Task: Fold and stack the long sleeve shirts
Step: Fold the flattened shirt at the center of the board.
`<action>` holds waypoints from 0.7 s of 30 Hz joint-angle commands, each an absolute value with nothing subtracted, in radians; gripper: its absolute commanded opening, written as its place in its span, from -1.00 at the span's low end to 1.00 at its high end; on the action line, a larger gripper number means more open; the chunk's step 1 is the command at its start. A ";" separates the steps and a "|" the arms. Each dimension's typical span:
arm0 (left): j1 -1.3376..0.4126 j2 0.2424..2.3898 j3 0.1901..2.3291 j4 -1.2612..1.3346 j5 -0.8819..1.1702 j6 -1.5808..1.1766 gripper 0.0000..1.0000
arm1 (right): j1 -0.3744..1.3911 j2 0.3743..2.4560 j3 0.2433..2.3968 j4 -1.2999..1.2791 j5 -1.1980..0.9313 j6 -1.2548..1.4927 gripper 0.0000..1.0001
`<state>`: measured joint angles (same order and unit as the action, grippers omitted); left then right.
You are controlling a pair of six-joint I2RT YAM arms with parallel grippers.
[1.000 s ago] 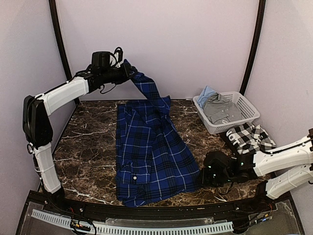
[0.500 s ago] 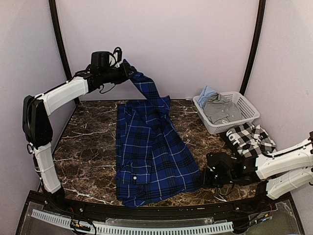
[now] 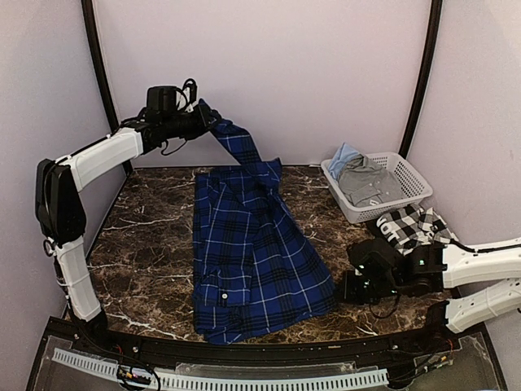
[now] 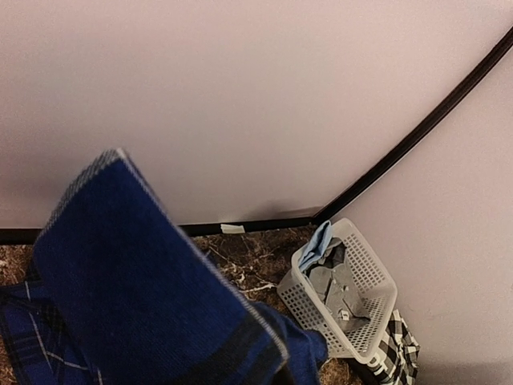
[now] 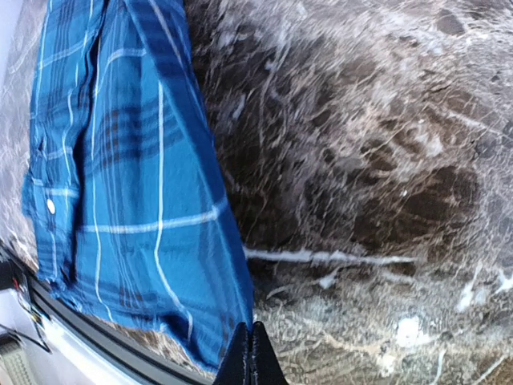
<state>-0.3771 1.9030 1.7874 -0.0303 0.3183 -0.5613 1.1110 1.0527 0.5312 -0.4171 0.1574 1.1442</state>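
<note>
The left gripper [image 3: 209,122] is raised high above the far left part of the table [image 3: 138,244]. Its jaws are pressed together on the end of one sleeve [image 3: 242,148] of the blue plaid shirt [image 3: 252,252]. The sleeve is drawn taut, sloping down and to the right from the gripper to the shirt body. In the left wrist view, blue cloth is draped directly in front of the lens and the fingers are hidden.

The shirt body is spread on the table below and to the right of the left gripper.

The right gripper [image 3: 343,287] is held low over the table, just beside the near right corner of the shirt. In the right wrist view, the fingertips [image 5: 248,353] are pressed together at the shirt's edge. Whether cloth is caught between them cannot be told.

The black-and-white check shirt [image 3: 415,228] is heaped behind and to the right of the right gripper. A white basket [image 3: 391,205] holding grey and light blue garments is placed just beyond it.
</note>
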 commanded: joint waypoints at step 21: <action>-0.259 1.698 1.524 0.035 0.190 -0.503 -1.00 | 1.239 1.615 1.028 -0.373 -0.082 0.757 -1.00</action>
